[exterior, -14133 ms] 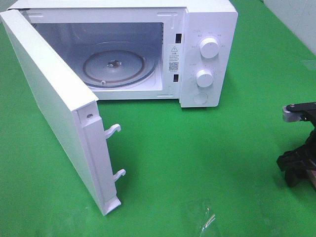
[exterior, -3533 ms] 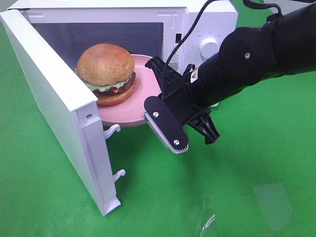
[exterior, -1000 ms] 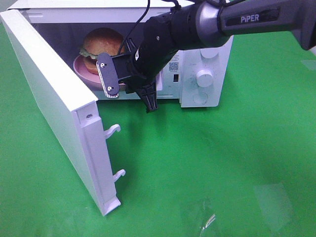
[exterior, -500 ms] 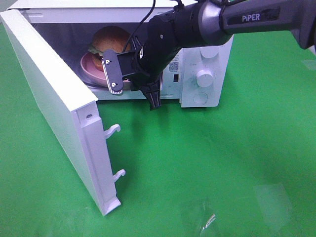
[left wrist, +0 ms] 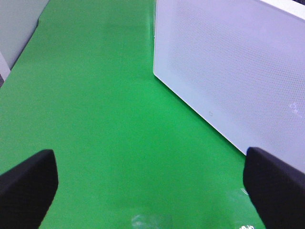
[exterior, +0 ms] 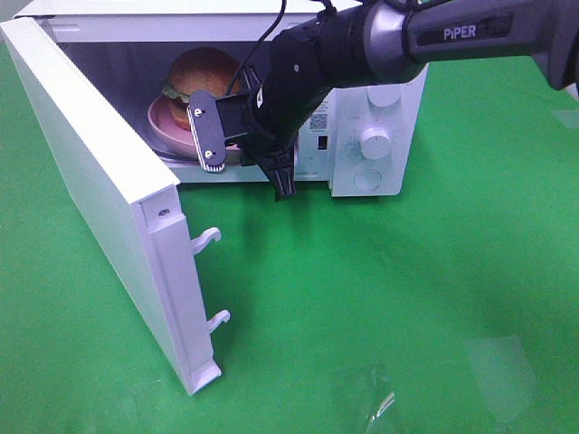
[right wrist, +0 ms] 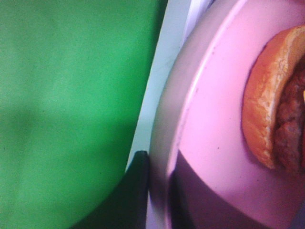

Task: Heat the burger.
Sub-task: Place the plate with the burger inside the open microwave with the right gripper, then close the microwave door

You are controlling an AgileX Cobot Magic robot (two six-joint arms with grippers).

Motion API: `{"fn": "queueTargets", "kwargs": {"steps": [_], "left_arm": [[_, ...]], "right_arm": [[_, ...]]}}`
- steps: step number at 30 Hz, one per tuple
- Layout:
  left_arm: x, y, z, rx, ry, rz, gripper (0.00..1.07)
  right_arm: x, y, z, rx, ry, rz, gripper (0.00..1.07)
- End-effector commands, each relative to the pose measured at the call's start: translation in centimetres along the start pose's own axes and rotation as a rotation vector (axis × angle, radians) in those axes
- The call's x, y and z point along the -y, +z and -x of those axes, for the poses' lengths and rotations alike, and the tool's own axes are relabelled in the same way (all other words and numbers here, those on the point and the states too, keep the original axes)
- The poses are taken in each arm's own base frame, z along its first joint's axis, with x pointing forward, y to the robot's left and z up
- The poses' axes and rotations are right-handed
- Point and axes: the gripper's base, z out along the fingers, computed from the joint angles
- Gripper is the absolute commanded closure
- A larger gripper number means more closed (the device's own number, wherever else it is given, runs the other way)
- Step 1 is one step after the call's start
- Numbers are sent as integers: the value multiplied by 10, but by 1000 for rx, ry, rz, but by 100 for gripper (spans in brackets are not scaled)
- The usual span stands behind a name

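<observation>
Pink plate (exterior: 167,127) looks seated in the microwave (exterior: 380,176), burger (exterior: 204,70) just beyond your right pincer (exterior: 213,149) clamping its rim; release, then back out.

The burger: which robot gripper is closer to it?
Right. The right gripper holds the pink plate beside the burger; the left gripper hangs open outside the microwave door.

In the upper middle of the frame, the right gripper (exterior: 240,154) reaches into the open microwave (exterior: 398,136), at the pink plate (exterior: 166,127). The burger (exterior: 201,70) sits on it. The door (exterior: 90,181) stands wide at left.
</observation>
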Motion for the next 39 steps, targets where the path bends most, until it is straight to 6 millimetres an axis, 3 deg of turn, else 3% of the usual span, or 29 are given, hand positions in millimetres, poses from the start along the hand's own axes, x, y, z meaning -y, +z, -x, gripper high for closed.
{"fn": "queueTargets", "kwargs": {"steps": [1, 25, 30, 32, 34, 39], "left_arm": [[0, -2, -1, 16, -1, 4, 9], [0, -2, -1, 16, -1, 4, 9], [0, -2, -1, 16, -1, 4, 9], [0, -2, -1, 16, -1, 4, 9], [0, -2, -1, 16, -1, 4, 9], [0, -2, -1, 16, -1, 4, 9]], "right_arm": [[16, -9, -3, 7, -31, -89, 103], [17, -9, 10, 35, -81, -119, 100], [16, -9, 10, 34, -78, -115, 93], [16, -9, 10, 34, -76, -114, 88], [16, -9, 10, 36, -40, -112, 77], [16, -10, 10, 38, -7, -111, 69]]}}
